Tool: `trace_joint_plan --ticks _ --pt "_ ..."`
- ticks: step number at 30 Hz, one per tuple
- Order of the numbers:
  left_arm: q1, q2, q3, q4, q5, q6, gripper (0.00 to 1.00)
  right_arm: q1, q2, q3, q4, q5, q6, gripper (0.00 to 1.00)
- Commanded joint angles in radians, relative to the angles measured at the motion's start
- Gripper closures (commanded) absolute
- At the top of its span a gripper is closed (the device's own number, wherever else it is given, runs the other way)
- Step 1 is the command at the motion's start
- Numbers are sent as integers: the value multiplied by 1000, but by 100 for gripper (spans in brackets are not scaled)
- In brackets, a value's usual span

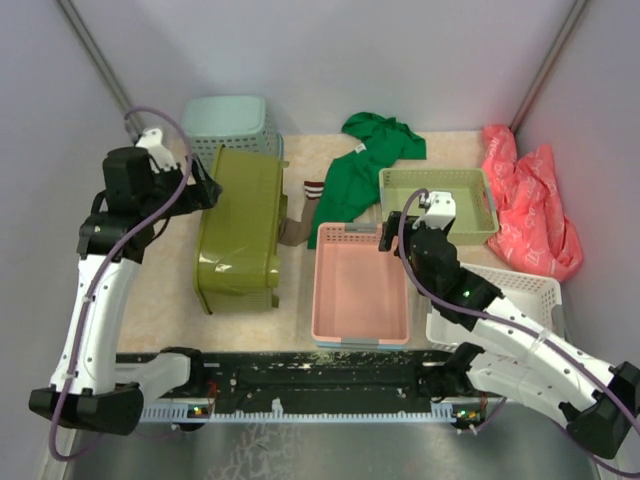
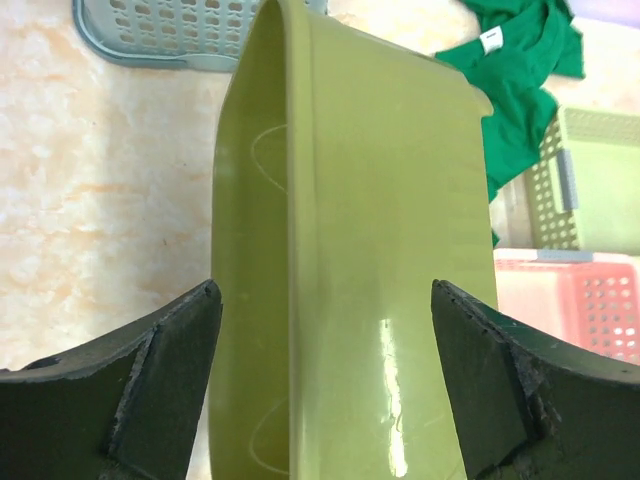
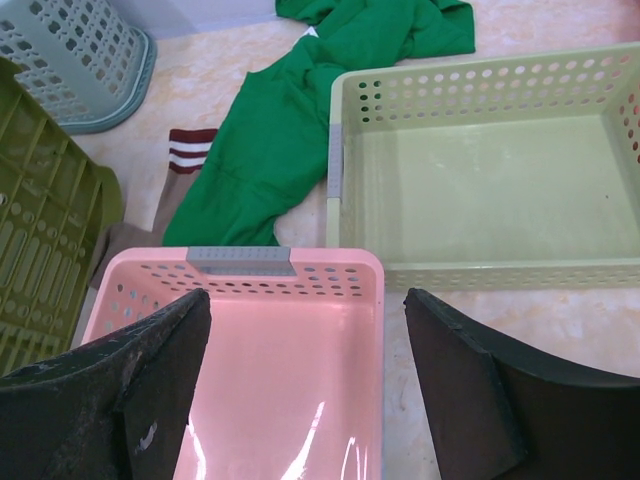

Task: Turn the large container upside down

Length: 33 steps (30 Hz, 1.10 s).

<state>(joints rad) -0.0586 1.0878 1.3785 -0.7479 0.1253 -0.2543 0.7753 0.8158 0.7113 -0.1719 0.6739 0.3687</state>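
Hovering near the table's (image 1: 165, 300) left edge, the left end effector (image 1: 205, 190) is spread astride the large container (image 1: 240, 230), gripping nothing. The basket seems tipped onto its side, so the flip looks half done and needs a further push. The right end effector (image 1: 391, 233), also spread, hangs over the pink tray (image 1: 360, 290). The table is mottled beige, with lilac walls (image 1: 350, 60).

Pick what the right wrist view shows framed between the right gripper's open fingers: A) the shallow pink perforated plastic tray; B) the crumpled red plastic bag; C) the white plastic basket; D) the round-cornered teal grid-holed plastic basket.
A: the spread fingers of the right gripper frame the shallow pink perforated plastic tray, with nothing held between them.
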Motion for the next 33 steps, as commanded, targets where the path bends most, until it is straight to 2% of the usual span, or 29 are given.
trace_joint_plan --ticks 1,7,9,19,26,33 --pt "-130 6 34 -57 -301 69 12 -5 17 37 46 -27 14 21" --pt "-262 34 21 -54 -446 98 21 -5 21 38 50 -35 27 22" --pt "-284 42 11 -52 -478 111 27 -5 24 40 50 -36 28 22" --pt "-299 44 -39 -34 -534 128 52 -5 38 54 48 -46 30 22" --pt "-299 44 -69 -34 -517 133 60 -5 39 53 53 -51 32 22" --pt "-297 31 -93 11 -562 119 87 -5 30 47 41 -47 36 22"
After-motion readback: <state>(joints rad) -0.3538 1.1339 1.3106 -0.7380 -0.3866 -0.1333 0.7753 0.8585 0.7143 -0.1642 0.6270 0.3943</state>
